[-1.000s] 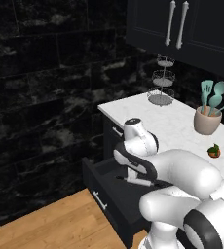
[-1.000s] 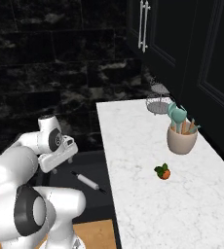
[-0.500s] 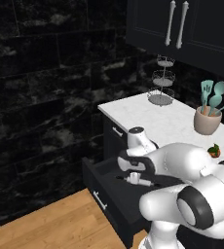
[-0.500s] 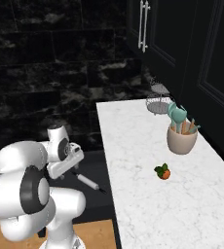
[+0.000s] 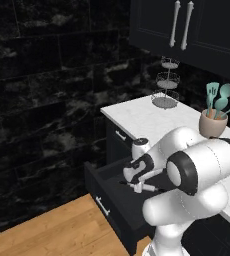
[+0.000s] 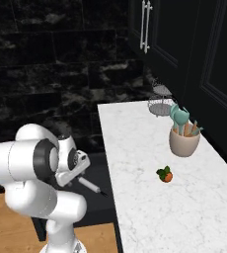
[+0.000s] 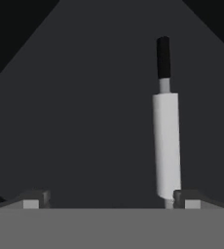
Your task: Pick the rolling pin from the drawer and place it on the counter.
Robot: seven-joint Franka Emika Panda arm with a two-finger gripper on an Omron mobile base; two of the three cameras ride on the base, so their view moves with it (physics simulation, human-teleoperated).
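The drawer (image 5: 111, 199) stands pulled out below the counter (image 5: 137, 116), its dark floor (image 7: 84, 121) spreading out in the hand view. On that floor lies the rolling pin (image 7: 166, 146), a white barrel with a dark handle pointing away from the hand; it also shows in the base views (image 5: 145, 188) (image 6: 90, 185). My gripper (image 7: 109, 199) is open, reaching down into the drawer (image 6: 100, 207) just above the pin. The pin's near end lies just inside the right fingertip (image 7: 187, 198), far from the left one. Nothing is held. The base views show the gripper (image 5: 133, 181) (image 6: 75, 173) low over the pin.
On the counter (image 6: 135, 148) stand a tiered wire rack (image 5: 165, 91) (image 6: 160, 99), a beige crock of teal spatulas (image 5: 213, 123) (image 6: 183, 141) and a small orange fruit (image 6: 166, 175). Black upper cupboards (image 5: 187, 25) hang above. Wooden floor (image 5: 52, 235) lies before the drawer.
The arm has folded down and forward, lowering the open hand into the drawer, close over the rolling pin. The pin has not moved.
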